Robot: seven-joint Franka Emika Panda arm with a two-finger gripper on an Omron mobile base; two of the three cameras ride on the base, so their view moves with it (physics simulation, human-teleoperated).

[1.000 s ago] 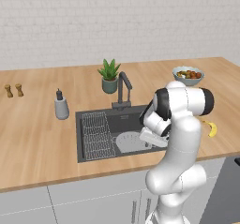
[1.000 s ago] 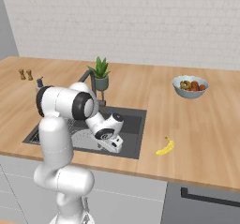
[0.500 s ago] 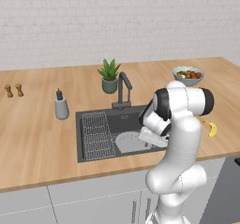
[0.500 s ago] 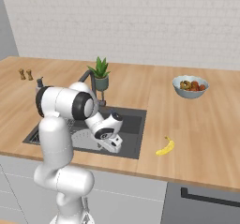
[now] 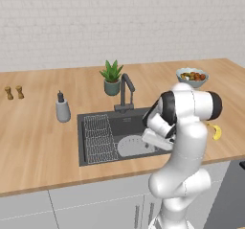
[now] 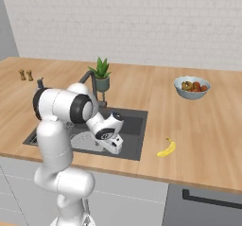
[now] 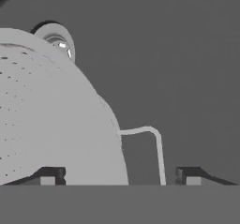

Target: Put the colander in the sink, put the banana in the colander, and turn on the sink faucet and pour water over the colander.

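The light-grey perforated colander (image 5: 128,145) lies in the dark sink (image 5: 129,121), beside the wire grid rack (image 5: 98,136). In the hand view the colander (image 7: 47,115) takes up the left side, and its thin wire handle (image 7: 157,143) runs between my fingertips (image 7: 49,176) without touching them. My gripper (image 7: 117,176) hangs low over the basin at the colander's right rim and is open, holding nothing. The yellow banana (image 5: 216,131) lies on the counter right of the sink. The dark faucet (image 5: 125,91) stands behind the basin, with no water running.
The round steel drain (image 7: 56,38) shows beyond the colander. A potted plant (image 5: 112,77) stands behind the faucet, a soap dispenser (image 5: 61,109) left of the sink, a fruit bowl (image 5: 192,77) at the back right, and two small shakers (image 5: 14,92) far left.
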